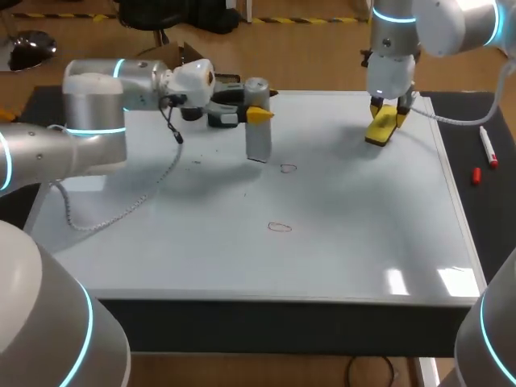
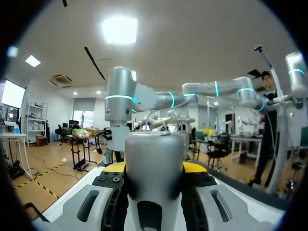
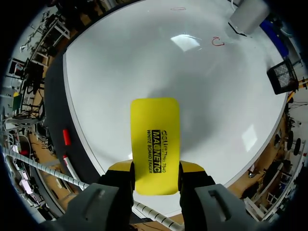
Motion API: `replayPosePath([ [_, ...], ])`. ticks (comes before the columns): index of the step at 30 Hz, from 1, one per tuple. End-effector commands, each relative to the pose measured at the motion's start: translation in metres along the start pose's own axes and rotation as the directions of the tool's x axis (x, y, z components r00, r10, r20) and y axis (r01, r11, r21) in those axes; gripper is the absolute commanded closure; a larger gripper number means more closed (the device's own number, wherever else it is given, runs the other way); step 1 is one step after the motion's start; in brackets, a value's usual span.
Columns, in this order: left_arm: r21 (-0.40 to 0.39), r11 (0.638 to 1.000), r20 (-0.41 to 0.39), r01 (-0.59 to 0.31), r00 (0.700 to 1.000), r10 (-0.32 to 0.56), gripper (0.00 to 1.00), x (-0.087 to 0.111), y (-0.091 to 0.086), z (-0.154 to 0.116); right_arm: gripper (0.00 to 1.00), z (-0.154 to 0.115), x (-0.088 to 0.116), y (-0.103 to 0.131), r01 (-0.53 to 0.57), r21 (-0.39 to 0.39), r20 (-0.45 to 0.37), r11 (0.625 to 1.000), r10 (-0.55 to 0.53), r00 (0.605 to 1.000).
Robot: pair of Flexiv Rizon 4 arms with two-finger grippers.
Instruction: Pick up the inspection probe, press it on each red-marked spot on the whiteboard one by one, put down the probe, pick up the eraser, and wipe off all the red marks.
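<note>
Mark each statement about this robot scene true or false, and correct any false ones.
1. The left gripper is shut on the probe. True.
2. The right gripper is empty. False: it is shut on the yellow eraser.
3. Two red marks show on the whiteboard. True.
4. The marker lies on the whiteboard. False: it lies on the dark surface past the board's right edge.

Whiteboard on dark table, bearing two red marks; marker, cap alongside.
</note>
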State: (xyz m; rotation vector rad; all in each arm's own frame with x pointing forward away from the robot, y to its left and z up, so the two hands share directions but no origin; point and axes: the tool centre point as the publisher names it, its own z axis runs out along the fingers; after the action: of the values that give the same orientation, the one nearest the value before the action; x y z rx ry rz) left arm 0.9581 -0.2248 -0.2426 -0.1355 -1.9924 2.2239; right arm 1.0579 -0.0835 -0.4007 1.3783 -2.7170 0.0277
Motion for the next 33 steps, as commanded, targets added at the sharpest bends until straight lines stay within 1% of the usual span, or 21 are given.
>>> replayPosePath([
  [1,0.001,1.0,-0.002,-0.006,1.0,0.006,1.0,-0.004,0.004,0.013,1.0,-0.001,0.0,-0.001,0.001,0.001,-0.003,1.0,-0.001,1.0],
  [9,0.019,1.0,-0.002,-0.007,1.0,0.007,1.0,-0.004,0.012,0.032,1.0,-0.001,0.0,-0.001,0.001,0.001,-0.003,1.0,-0.001,1.0],
  [10,0.033,0.999,-0.008,-0.005,1.0,0.005,1.0,-0.004,0.013,0.034,1.0,-0.001,0.0,-0.001,0.001,0.001,-0.003,1.0,-0.001,1.0],
  [16,0.041,0.999,-0.022,0.001,1.0,0.0,1.0,-0.001,0.02,0.045,1.0,-0.001,0.0,-0.001,0.001,0.001,-0.003,1.0,-0.001,1.0],
  [21,0.046,0.999,-0.027,0.006,1.0,-0.004,1.0,-0.001,0.028,0.05,1.0,-0.001,0.0,-0.001,0.001,0.001,-0.003,1.0,-0.001,1.0],
  [26,0.034,0.999,-0.037,0.009,0.999,-0.008,1.0,-0.001,0.037,0.053,1.0,-0.001,0.0,-0.001,0.001,0.001,-0.003,1.0,-0.001,1.0],
  [33,0.017,1.0,-0.049,0.007,0.999,-0.006,1.0,-0.002,0.043,0.055,1.0,-0.001,0.0,-0.001,0.001,0.001,-0.003,1.0,-0.001,1.0],
])
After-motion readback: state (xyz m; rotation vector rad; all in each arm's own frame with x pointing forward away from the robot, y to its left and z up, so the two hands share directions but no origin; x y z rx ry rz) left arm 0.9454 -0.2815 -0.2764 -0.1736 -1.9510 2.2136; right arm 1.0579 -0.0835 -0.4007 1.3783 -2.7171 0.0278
